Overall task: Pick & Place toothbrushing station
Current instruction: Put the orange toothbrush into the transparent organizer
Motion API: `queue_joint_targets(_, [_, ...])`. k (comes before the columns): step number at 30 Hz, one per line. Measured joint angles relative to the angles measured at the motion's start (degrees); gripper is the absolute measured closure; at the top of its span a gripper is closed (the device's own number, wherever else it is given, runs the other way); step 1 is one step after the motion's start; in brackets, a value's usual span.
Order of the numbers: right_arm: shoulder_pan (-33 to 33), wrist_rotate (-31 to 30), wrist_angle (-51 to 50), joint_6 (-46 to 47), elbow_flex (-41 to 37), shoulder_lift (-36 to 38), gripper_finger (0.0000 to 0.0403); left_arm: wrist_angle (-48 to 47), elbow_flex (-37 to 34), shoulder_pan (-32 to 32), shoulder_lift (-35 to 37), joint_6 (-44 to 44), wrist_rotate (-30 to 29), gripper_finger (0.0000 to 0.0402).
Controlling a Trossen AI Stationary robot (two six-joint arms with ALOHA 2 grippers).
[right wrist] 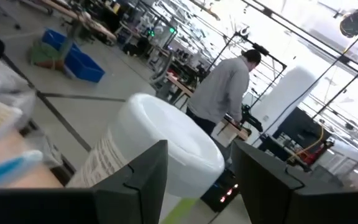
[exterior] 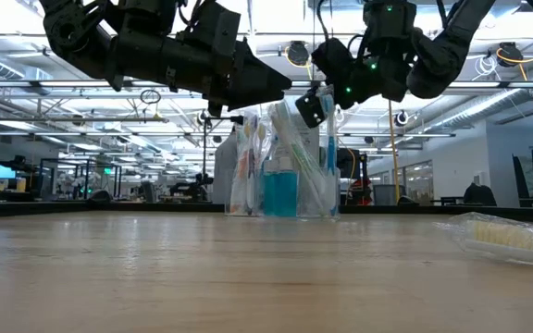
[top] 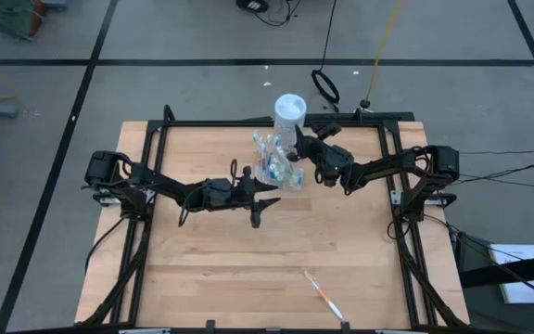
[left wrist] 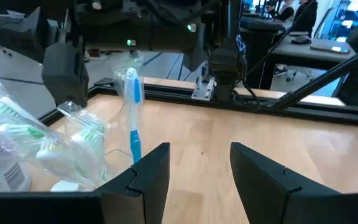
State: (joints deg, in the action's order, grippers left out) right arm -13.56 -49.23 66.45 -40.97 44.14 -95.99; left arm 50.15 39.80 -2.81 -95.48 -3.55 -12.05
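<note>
**Both grippers open beside the toothbrushing station**

While both jaws stand apart and empty, the left gripper (top: 265, 206) and right gripper (top: 302, 146) flank the toothbrushing station (top: 276, 169) at upper centre of the wooden table (top: 202, 260). Grey floor (top: 202, 88) surrounds it; a person (right wrist: 224, 87) stands beyond.

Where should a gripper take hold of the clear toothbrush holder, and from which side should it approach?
Probably at the rim or upper wall of the clear toothbrush holder, coming from above. It stands upright on the table, and wrapped toothbrushes stick out of its top, so the fingers need a gap between them. The white-capped container stands close behind, so the near, open side looks safer. The left gripper is open and nearest.
</note>
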Motion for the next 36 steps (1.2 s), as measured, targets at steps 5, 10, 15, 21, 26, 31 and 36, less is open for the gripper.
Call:
queue_joint_targets(5, [0.2,0.0,-0.4,-3.0,0.0,0.0,0.0234,-1.4,0.0,0.0,0.0,2.1,0.0,0.0227])
queue_joint_targets(10, [0.6,-0.2,1.7,-8.0,0.0,2.1,0.0234,-1.3,0.0,0.2,0.0,2.4,-1.0,0.0227])
queue_joint_targets(15, [4.0,-2.8,-3.1,-8.3,0.0,9.0,0.0234,-6.2,0.0,-0.3,2.9,8.0,-11.4,0.0227])
queue_joint_targets(21, [10.5,-6.7,-24.0,-4.0,0.0,19.1,0.0234,-17.3,0.0,-1.2,12.4,11.5,-23.2,0.0227])
queue_joint_targets(26, [15.9,-11.1,-42.0,8.7,0.0,27.0,0.0234,-22.4,0.0,-0.4,17.9,8.6,-23.6,0.0227])
queue_joint_targets(31, [23.2,-4.2,-61.9,32.0,0.0,33.3,0.0234,-23.3,0.0,-0.3,17.9,6.4,-21.0,0.0227])
queue_joint_targets(36, [28.4,16.7,-77.3,59.1,0.0,36.2,0.0234,-23.1,0.0,-0.4,17.4,6.0,-14.4,0.0227])
